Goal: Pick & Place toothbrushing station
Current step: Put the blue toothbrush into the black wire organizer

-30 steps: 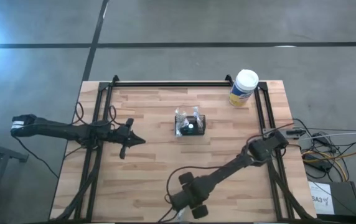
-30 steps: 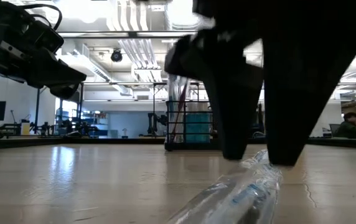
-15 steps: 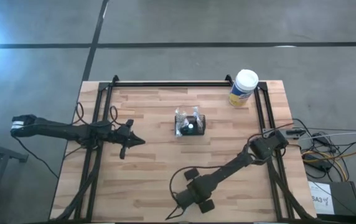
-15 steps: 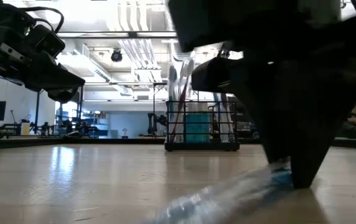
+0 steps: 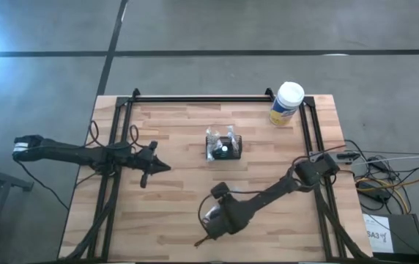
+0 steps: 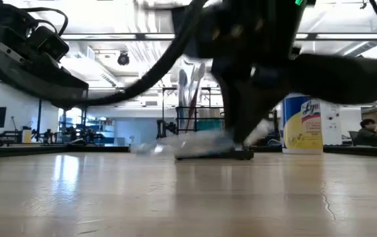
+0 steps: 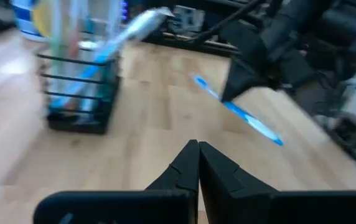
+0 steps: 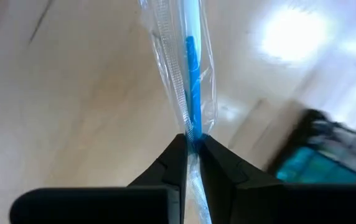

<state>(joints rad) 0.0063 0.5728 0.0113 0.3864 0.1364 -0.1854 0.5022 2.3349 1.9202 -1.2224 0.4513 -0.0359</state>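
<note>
**Right jaws clamped on a wrapped toothbrush, caddy at mid-surface**

From overhead I see the toothbrushing station (image 5: 224,147), a small black wire-mesh caddy, standing upright near the middle of the wooden surface (image 5: 173,132). It holds several wrapped toothbrushes standing on end, their tops rising well above its low walls, and something teal sits low inside it; in the low view the brushes lean slightly. I think there are three or four, but the blur leaves me unsure.

My right gripper (image 5: 211,229) is about midway between the caddy and the front edge of the surface, well apart from the caddy. Its jaws are closed on a blue toothbrush in a clear wrapper (image 8: 190,74), which sticks out past the fingertips in the right wrist view.

My left gripper (image 5: 164,166) hovers over the left part of the surface, pointing toward the caddy, with its jaws pressed together and nothing between them.

A white-lidded yellow-and-blue canister (image 5: 286,104) stands at the far right corner, clear of both arms. Nothing lies between the right gripper and the caddy.
</note>
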